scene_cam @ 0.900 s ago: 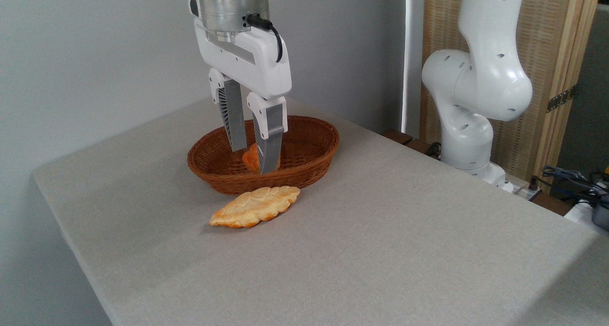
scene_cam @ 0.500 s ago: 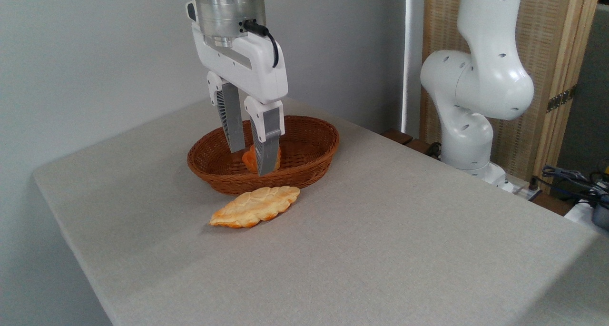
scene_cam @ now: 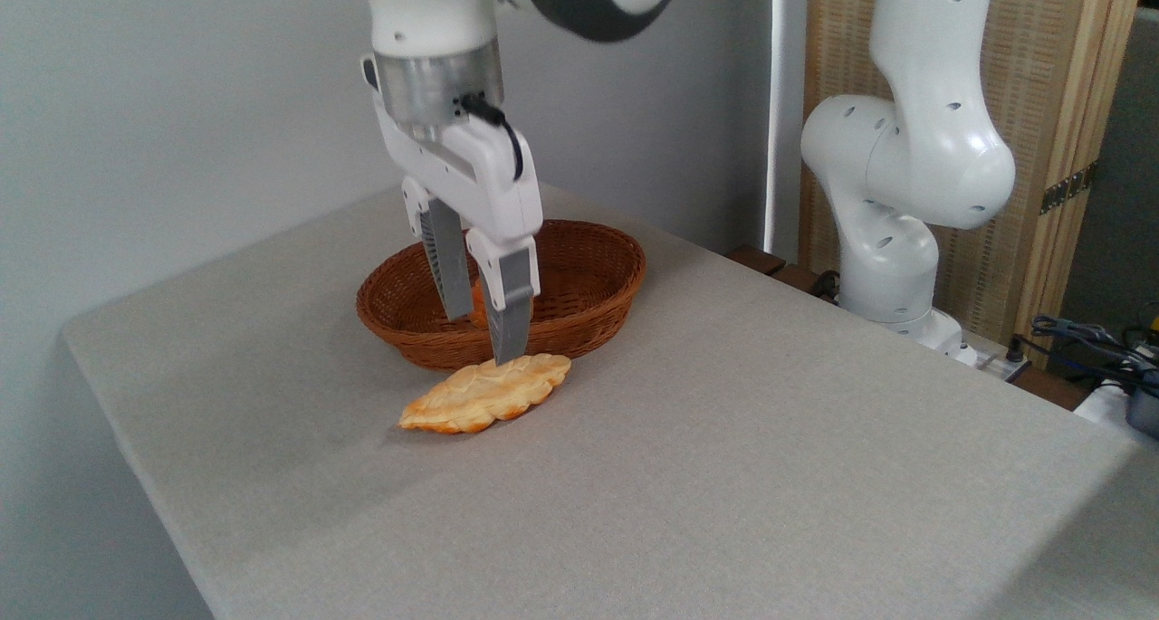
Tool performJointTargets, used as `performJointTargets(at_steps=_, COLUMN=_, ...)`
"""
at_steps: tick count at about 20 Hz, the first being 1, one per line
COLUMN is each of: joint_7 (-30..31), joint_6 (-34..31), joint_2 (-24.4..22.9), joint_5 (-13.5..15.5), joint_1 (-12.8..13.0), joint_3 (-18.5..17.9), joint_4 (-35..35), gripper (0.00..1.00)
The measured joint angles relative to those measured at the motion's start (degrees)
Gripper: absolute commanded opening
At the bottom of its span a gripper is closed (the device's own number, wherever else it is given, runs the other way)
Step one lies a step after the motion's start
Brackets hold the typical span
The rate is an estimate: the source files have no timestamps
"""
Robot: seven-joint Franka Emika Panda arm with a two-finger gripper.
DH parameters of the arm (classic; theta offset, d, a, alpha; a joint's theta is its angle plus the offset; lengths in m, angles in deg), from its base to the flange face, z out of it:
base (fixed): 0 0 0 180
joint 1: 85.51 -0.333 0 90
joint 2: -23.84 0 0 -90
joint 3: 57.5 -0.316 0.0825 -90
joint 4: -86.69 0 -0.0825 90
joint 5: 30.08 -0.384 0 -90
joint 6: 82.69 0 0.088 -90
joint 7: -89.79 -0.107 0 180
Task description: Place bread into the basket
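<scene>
- The bread point(scene_cam: 486, 391), a long flat braided loaf, pale gold with browner edges, lies flat on the grey table point(scene_cam: 724, 475), just in front of the basket
- Its right-hand tip sits close against the foot of the basket wall; whether the two touch, I cannot tell from here
- The basket point(scene_cam: 593, 308), oval and reddish-brown wicker, stands near the back of the table, behind the loaf
- Inside it a small orange bun point(scene_cam: 476, 300) peeks out between the two grey fingers; most of it is hidden by them
- The gripper point(scene_cam: 484, 339) hangs from the white arm above the near rim of the basket, fingers pointing down and tilted a little
- Its fingers stand fully open with a wide gap between them, and nothing is held
- The nearer finger reaches lowest, its tip overlapping the back edge of the loaf in the picture; the farther finger ends higher, over the basket's inside
- I cannot say if that near tip is actually touching the bread or only in front of it in the line of sight
- The arm's white base point(scene_cam: 892, 267) stands off the table's right side, before a slatted wooden screen point(scene_cam: 1050, 149)
- A few cables point(scene_cam: 1087, 335) lie at the far right edge
</scene>
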Motion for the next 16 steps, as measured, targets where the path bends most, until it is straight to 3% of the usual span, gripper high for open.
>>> performJointTargets(at_steps=4, joint_7=-0.01, joint_6=2.31, joint_2=1.07, joint_5=0.81, joint_1=1.28, joint_3=0.03, joint_4=-2.46, gripper=1.00)
performJointTargets(at_steps=9, joint_7=-0.02, joint_6=6.61, joint_2=4.89, joint_5=4.36, joint_1=2.27, joint_3=0.05, joint_4=-3.44, gripper=1.00)
performJointTargets(at_steps=16, joint_7=-0.02, joint_6=12.74, joint_2=11.19, joint_5=5.23, joint_1=4.49, joint_3=0.34, joint_4=-3.45, gripper=1.00)
